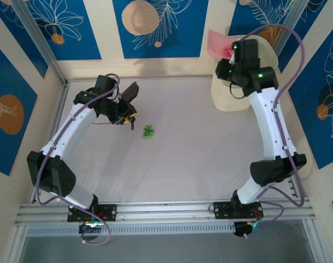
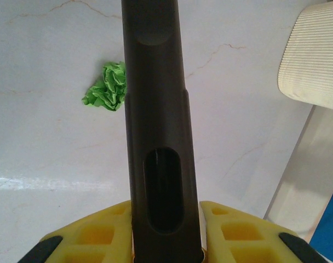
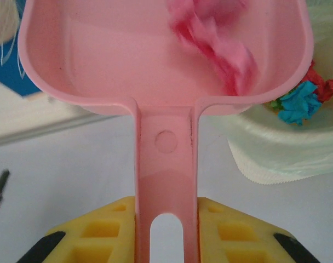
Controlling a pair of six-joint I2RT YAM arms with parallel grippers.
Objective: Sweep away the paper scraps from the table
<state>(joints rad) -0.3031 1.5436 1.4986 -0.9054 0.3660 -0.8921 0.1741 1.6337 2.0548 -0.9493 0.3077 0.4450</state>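
1. The room was brightly and evenly lit, seemingly from overhead. From above, the table [image 1: 199, 148] looked a pale, flat white with no hard glare.
2. Shadows there were soft and faint, never sharp-edged.
3. From the left wrist, a pale streak of glare crossed the table low on the left. The brush handle [image 2: 158, 109] stood near black, its detail lost so close to the lens.
4. The green paper scrap [image 2: 107, 87] beside it was crisp.
5. From the right wrist, the pink paper [image 3: 216, 38] in the dustpan [image 3: 101, 49] was smeared with blur, and the bin [image 3: 276, 148] behind looked soft.
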